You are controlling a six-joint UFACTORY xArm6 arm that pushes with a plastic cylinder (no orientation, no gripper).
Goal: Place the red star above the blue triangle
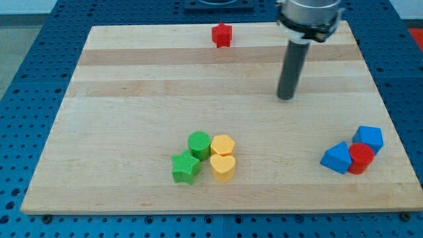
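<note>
The red star [222, 35] lies near the top edge of the wooden board [132, 99], a little left of the middle. The blue triangle [337, 158] lies at the lower right, touching a red cylinder [361, 158]. My tip [285, 96] rests on the board in the upper right part, well to the right of and below the red star and far above the blue triangle. It touches no block.
A blue pentagon-like block [368, 137] sits just above the red cylinder. At the bottom middle are a green cylinder [199, 143], a green star [186, 168], a yellow hexagon [223, 145] and a yellow heart [223, 167], packed together.
</note>
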